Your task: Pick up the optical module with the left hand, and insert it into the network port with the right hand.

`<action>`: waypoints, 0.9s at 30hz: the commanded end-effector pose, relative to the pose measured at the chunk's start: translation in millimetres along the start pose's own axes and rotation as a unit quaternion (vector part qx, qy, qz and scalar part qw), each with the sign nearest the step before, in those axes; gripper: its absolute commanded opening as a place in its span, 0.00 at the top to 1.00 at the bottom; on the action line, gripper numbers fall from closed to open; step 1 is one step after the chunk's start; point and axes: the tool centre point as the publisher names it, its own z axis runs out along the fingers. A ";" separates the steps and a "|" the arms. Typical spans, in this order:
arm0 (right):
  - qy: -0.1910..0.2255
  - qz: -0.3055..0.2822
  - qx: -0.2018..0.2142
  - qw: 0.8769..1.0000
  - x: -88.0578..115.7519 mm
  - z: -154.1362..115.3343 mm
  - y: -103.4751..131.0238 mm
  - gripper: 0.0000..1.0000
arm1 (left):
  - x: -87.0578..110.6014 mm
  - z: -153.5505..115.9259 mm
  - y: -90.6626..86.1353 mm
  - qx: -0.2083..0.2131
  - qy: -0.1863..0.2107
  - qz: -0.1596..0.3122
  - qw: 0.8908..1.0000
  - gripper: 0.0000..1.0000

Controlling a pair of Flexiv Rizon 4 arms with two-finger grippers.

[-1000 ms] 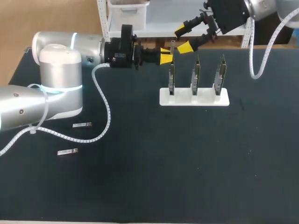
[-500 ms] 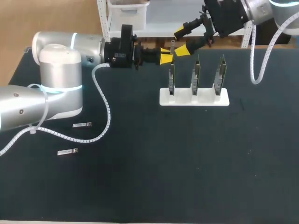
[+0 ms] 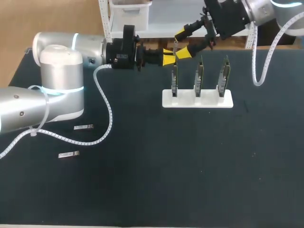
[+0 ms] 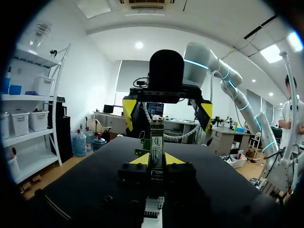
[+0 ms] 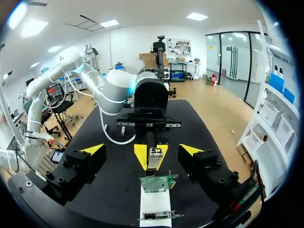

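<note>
In the head view my left gripper [image 3: 167, 57] is held out over the table's far side, shut on a small silver optical module [image 3: 175, 47]. The left wrist view shows that module [image 4: 156, 140] upright between my left gripper's [image 4: 157, 159] yellow tips. My right gripper [image 3: 182, 43] faces it from the far right, open, one finger on either side of the module without touching. In the right wrist view the module [image 5: 155, 154] sits ahead of my wide-open right gripper [image 5: 142, 151]. Below stands a white stand [image 3: 197, 100] with three upright network cards [image 3: 174, 78].
Two spare optical modules [image 3: 83, 127] [image 3: 69, 154] lie flat on the black table at the left, near my left arm's cable. The nearest network card [image 5: 156, 183] and the stand's base [image 5: 154, 206] lie just under my right gripper.
My right gripper has shifted a little to the left, closing in around the module held by my left gripper. The left arm has stayed still.
</note>
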 end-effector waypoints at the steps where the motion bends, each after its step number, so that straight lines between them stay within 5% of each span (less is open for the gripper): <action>1: 0.001 0.001 -0.003 1.000 -0.5 3.1 -3.8 0.00 | 0.3 -0.2 0.1 0.000 0.000 0.000 1.000 1.00; 18: 0.001 0.003 -0.004 1.000 -2.0 7.1 -3.1 0.04 | 0.3 -0.2 0.1 0.000 0.000 0.000 1.000 1.00; 19: 0.001 0.003 -0.004 1.000 -1.9 7.1 -3.1 0.74 | 0.3 -0.2 0.1 0.000 0.000 0.000 1.000 1.00; 20: 0.001 0.004 -0.004 1.000 -1.8 7.2 -3.1 1.00 | 0.3 -0.2 0.1 0.000 0.000 0.000 1.000 1.00; 27: 0.001 0.003 -0.004 1.000 -1.6 7.1 -3.1 1.00 | 0.3 -0.2 0.1 0.000 0.000 0.000 1.000 1.00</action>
